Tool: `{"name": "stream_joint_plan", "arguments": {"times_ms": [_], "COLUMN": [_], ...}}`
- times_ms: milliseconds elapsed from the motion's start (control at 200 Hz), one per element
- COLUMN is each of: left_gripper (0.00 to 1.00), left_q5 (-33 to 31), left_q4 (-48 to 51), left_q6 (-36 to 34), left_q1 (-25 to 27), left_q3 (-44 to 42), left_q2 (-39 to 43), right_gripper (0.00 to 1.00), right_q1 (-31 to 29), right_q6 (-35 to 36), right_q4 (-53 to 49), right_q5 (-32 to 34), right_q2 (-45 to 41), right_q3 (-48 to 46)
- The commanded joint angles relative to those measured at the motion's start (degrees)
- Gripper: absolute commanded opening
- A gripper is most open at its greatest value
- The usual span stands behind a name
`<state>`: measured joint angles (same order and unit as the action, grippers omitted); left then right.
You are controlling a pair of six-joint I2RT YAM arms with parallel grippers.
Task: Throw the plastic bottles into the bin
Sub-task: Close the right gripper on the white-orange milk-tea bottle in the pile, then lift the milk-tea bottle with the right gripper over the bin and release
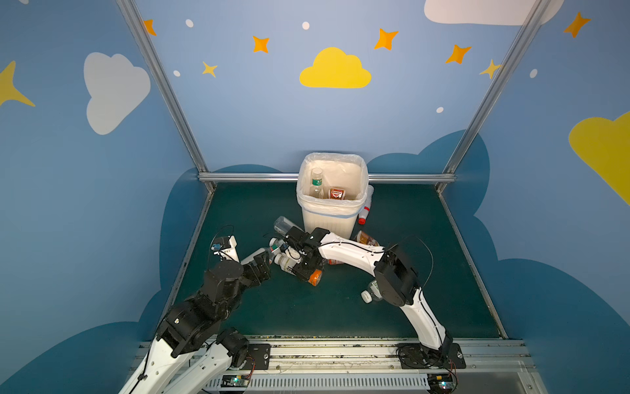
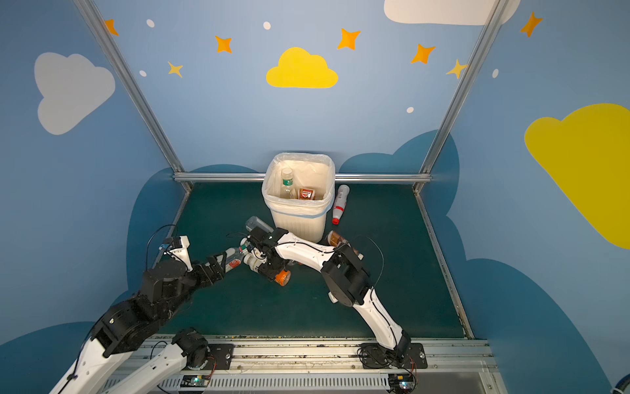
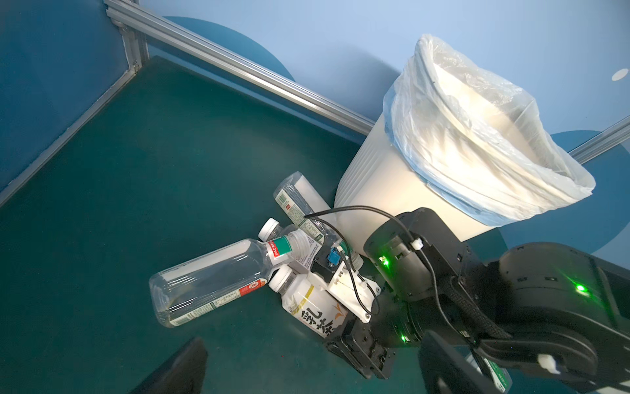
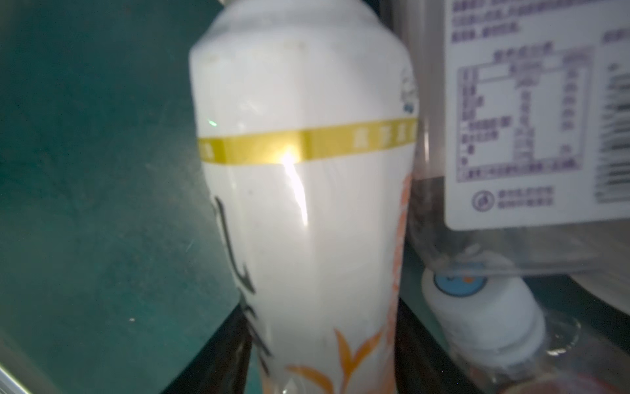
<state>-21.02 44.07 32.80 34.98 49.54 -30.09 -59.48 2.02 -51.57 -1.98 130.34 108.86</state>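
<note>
- the white tea bottle lies on its side on the green bench, in a small huddle of plastic bottles just in front of the bin. its white cap points toward the left arm and its orange base points away.
- the right gripper straddles the bottle's lower body. in the right wrist view the dark jaws press on both flanks of the sleeve, so they are pinching it, though it looks not yet lifted.
- the left gripper hovers just beside the huddle with its jaws spread wide, holding nothing.
- the opaque sleeve hides the contents. judging by its empty clear neighbours, it is probably light, with thin walls that dent under a hard squeeze.
- the glossy sleeve looks slippery and the round body can pivot. the straight waist below the yellow band is a safer hold than the tapering shoulder or the cap.
- a clear capless bottle lies with its neck against the tea bottle's cap end, and a bottle with a printed label sits tight alongside. a lift may drag either one.
- the bin already holds a green-banded bottle and a red-labelled one. a red-capped bottle lies beside it.
- the bin stands tall, so the bottle has to clear the bag liner at the rim.
</note>
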Motion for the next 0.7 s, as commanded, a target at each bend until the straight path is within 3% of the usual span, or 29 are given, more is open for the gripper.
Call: {"name": "stream_joint_plan", "arguments": {"times_ms": [0,155,446,571,696], "left_gripper": [0.97,0.97,0.97,0.97,0.98], "left_q5": [-1.5,-1.5,-1.4,-1.1,-1.8], "left_q4": [1.8,2.2,2.5,2.8,4.1], "left_q6": [-0.9,-1.0,-1.0,-1.6,-2.7], "left_q1": [-0.1,-0.1,-0.1,-0.1,-0.1], "left_q3": [0.1,0.6,1.0,2.6,5.1], "left_q2": [0.6,0.4,-0.1,-1.1,-2.3], "right_gripper": [0.5,0.44,0.45,0.46,0.47], "right_q1": [-0.6,-1.1,-2.5,-2.3,-0.5], "right_q6": [0.0,-0.9,-2.4,-1.5,0.2], "right_q4": [-2.3,-1.0,0.1,-0.1,-0.1], "right_q5": [1.2,1.7,0.2,0.7,6.3], "right_q2": [0.0,-5.1,-18.9,-24.8,-28.6], "right_q3": [0.3,-4.0,-11.4,-9.4,-2.0]}}
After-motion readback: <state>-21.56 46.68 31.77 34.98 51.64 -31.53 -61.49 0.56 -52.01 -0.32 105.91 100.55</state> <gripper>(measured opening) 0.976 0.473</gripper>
